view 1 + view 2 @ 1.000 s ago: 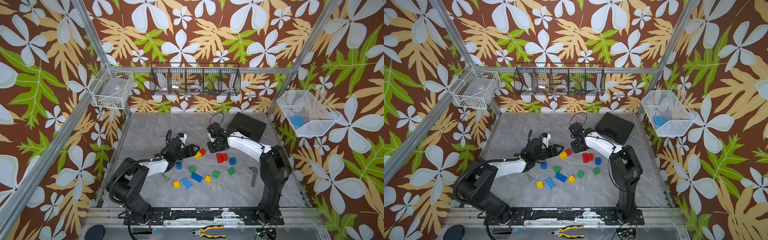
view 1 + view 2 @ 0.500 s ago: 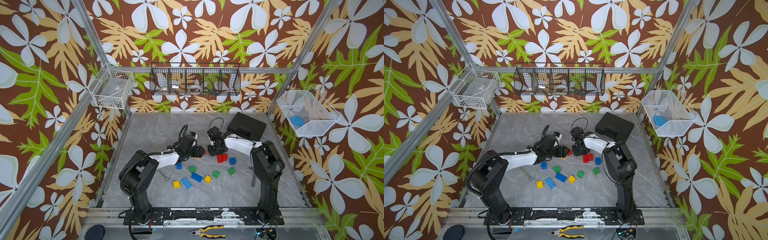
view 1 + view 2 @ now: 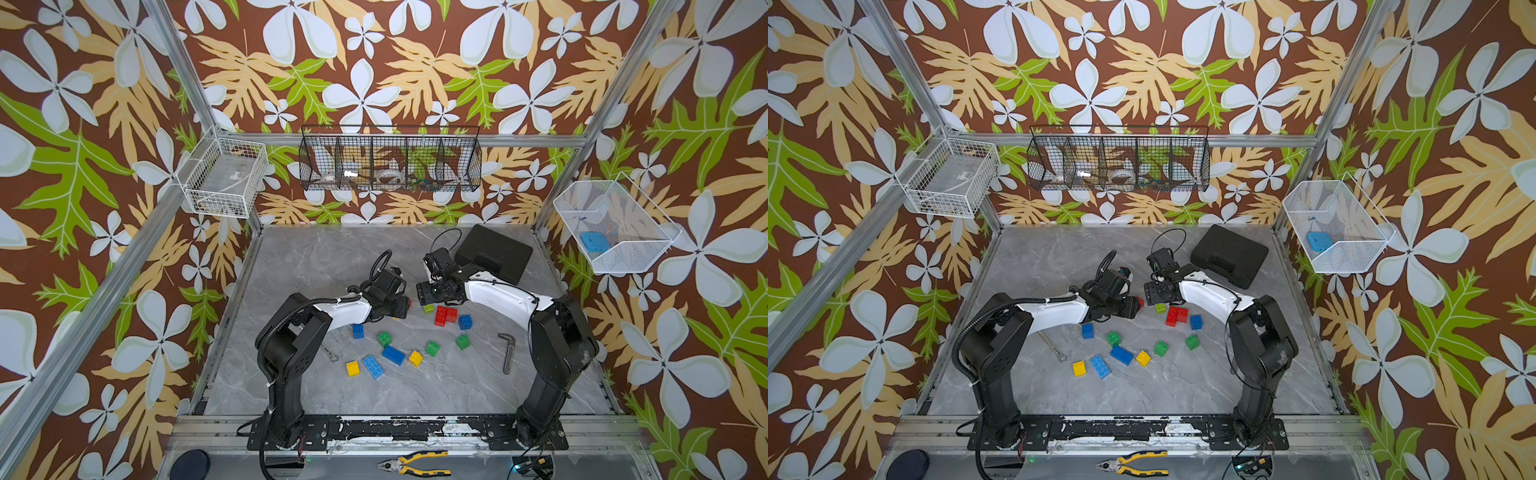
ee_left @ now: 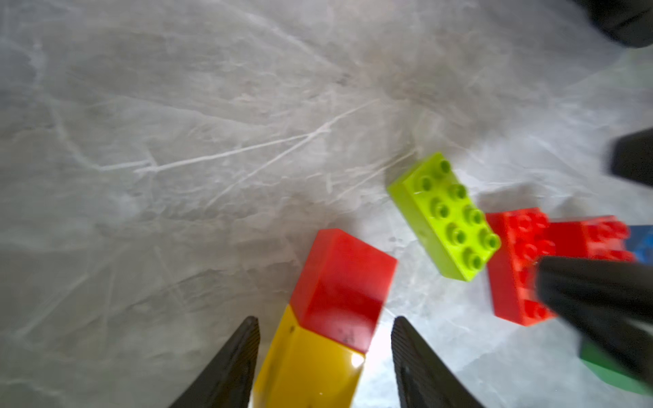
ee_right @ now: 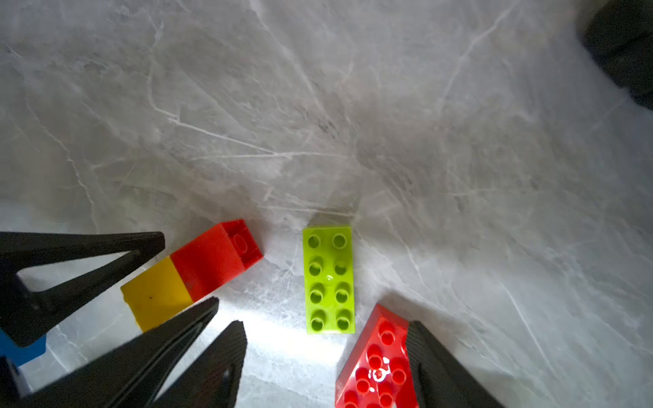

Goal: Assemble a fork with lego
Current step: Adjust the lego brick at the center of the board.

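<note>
A yellow-and-red lego stack [image 4: 339, 293] lies on its side on the grey table. My left gripper [image 4: 323, 353] stands open around its yellow end, with a gap on each side. In the right wrist view the same stack [image 5: 190, 275] lies between the left gripper's black fingers [image 5: 88, 254]. My right gripper [image 5: 327, 353] is open and holds nothing. A lime 2x4 brick [image 5: 328, 279] lies just ahead of it, and a red brick group [image 5: 374, 364] lies on the table below its fingers. In both top views the two grippers [image 3: 401, 307] [image 3: 422, 291] nearly meet at mid-table.
Several loose blue, green and yellow bricks [image 3: 393, 354] lie nearer the front. A black case [image 3: 494, 253] sits at the back right, an Allen key [image 3: 508, 351] to the right, and a small wrench [image 3: 330, 353] by the left arm. Wire baskets [image 3: 388, 160] hang on the walls.
My left arm has reached right to the yellow-and-red stack and its fingers now stand around it. The right gripper has gone from shut to open.
</note>
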Robot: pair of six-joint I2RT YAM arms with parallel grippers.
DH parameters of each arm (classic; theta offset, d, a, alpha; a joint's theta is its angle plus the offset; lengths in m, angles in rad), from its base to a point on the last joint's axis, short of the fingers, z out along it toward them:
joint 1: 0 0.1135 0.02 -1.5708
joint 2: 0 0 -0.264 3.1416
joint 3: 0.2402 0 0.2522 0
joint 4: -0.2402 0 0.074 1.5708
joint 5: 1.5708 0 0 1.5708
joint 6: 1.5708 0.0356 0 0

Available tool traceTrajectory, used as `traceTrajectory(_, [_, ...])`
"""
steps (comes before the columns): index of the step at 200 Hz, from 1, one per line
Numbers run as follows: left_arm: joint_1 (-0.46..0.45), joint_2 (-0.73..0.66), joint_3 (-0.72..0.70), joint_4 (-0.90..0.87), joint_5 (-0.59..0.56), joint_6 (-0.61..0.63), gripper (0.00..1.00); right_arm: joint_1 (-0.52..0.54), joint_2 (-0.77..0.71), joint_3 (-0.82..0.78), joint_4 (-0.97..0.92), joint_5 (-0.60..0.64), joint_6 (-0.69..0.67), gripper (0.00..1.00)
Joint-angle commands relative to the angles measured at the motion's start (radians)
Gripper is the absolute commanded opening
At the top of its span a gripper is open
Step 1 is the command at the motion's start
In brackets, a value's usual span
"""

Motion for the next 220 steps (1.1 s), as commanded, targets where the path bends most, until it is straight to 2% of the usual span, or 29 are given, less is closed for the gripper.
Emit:
traceTrajectory(1, [-0.012, 0.018, 0.025, -0.079, -0.071, 0.013, 0.61, 0.0, -0.029, -0.024, 0.031, 0.061, 0.009, 0.74])
traceTrajectory(39, [-0.026, 0.064, 0.082, -0.142, -0.12, -0.011, 0.53, -0.003, -0.087, -0.065, 0.055, 0.108, 0.02, 0.72])
traceTrajectory(57, [-0.026, 0.067, 0.088, -0.148, -0.13, -0.033, 0.44, -0.002, -0.128, -0.097, 0.089, 0.122, 0.022, 0.71])
traceTrajectory(89, [-0.026, 0.054, 0.085, -0.139, -0.116, -0.072, 0.35, -0.003, -0.208, -0.157, 0.155, 0.139, 0.02, 0.71])
traceTrajectory(121, [-0.022, 0.004, 0.053, -0.076, -0.045, -0.129, 0.27, -0.002, -0.301, -0.226, 0.232, 0.16, 0.019, 0.7])
traceTrajectory(137, [-0.008, -0.044, 0.007, 0.005, 0.034, -0.185, 0.23, -0.002, -0.343, -0.262, 0.279, 0.153, 0.023, 0.7])
traceTrajectory(160, [0.03, -0.131, -0.101, 0.178, 0.142, -0.329, 0.16, -0.003, -0.392, -0.31, 0.343, 0.126, 0.038, 0.69])
traceTrajectory(184, [0.064, -0.241, -0.259, 0.445, 0.225, -0.541, 0.15, -0.003, -0.449, -0.383, 0.448, 0.063, 0.073, 0.68])
traceTrajectory(204, [0.067, -0.32, -0.341, 0.633, 0.227, -0.723, 0.15, -0.003, -0.492, -0.466, 0.589, -0.018, 0.119, 0.68])
traceTrajectory(220, [0.066, -0.363, -0.375, 0.717, 0.195, -0.867, 0.15, -0.001, -0.507, -0.507, 0.68, -0.057, 0.15, 0.66])
